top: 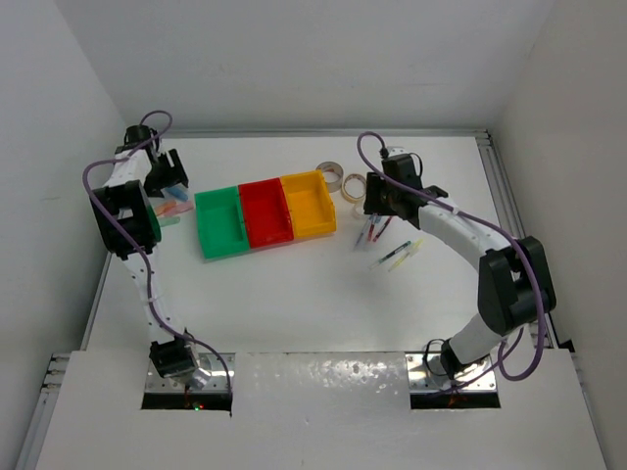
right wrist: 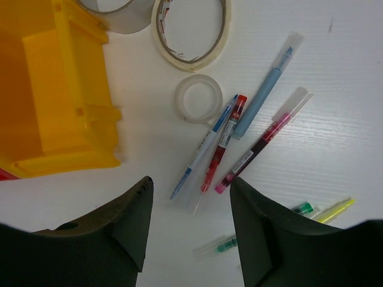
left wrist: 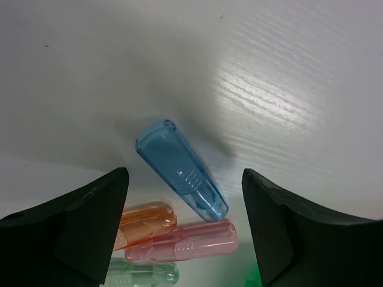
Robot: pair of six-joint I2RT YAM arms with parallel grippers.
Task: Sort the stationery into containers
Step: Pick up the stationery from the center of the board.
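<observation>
left gripper (left wrist: 184,174): fingers spread wide, nothing pinched; hanging over the blue block, one jaw on each side of it
blue block (left wrist: 182,170): flat on the table, long axis 11-to-5 in the wrist view; clear hard plastic, so probably light, stiff and slick; best taken across the short width at mid-length, near the ribbed patch
neighbours: orange block (left wrist: 146,220) and pink block (left wrist: 185,242) just beside it at 6 o'clock; likely to get nudged on closing
block cluster (top: 171,208): at 9 o'clock of the green bin (top: 199,227)
right gripper (right wrist: 191,182): fingers spread, empty, above the pens
red pen (right wrist: 222,143): lying against the blue-white pen (right wrist: 203,146); thin and light, likely to roll; pinch mid-barrel, across the axis, one at a time
pens, top view (top: 374,233): at 4 o'clock of the yellow bin (top: 330,211)
tape rings (top: 343,178): at 1 o'clock of the yellow bin; stiff hoops, grip through the wall
red bin (top: 265,186): middle of the row
</observation>
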